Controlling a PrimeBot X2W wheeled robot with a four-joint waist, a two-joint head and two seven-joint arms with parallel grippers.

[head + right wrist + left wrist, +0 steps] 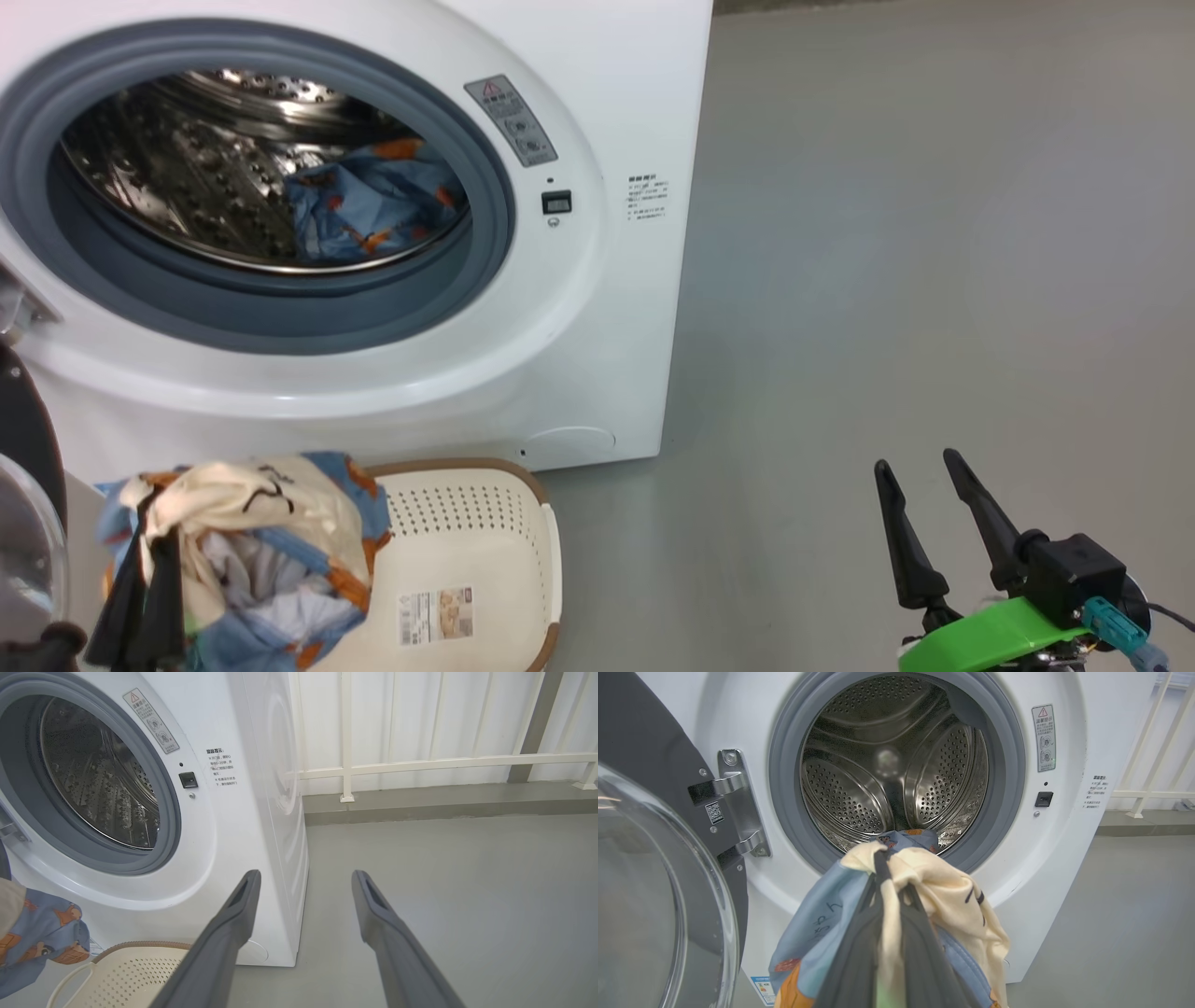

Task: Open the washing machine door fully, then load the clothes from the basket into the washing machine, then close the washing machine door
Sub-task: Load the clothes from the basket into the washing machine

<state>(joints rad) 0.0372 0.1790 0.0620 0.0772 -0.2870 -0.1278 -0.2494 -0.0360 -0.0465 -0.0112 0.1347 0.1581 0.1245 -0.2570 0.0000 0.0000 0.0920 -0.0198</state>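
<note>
A big white front-loading washing machine (pixel 607 308) stands on a grey floor (pixel 887 233), its large round door (pixel 654 905), black-rimmed with a bulging clear glass bowl, swung open on the robot's left on a steel hinge (pixel 738 802). The robot's left gripper (pixel 891 877) is clamped on a bundle of clothes (pixel 252 551), light blue fabric printed with orange-brown animals wrapped with a cream cloth bearing black marks. The bundle is held up in front of the lower lip of the grey-blue rubber ring (pixel 280 317), above the left part of a small cream-white perforated plastic basket (pixel 467 509) with a brown woven-look rim. The basket sits on the floor just in front of the machine, a label sticker (pixel 436 614) showing on its bare bottom. A second piece of the blue printed fabric (pixel 373 201) lies inside the perforated steel drum (pixel 887 765). The right gripper (pixel 917 464) hovers over bare floor well off to the right, its two long dark fingers spread wide and holding nothing. A white railing (pixel 420 763) runs behind the machine.
</note>
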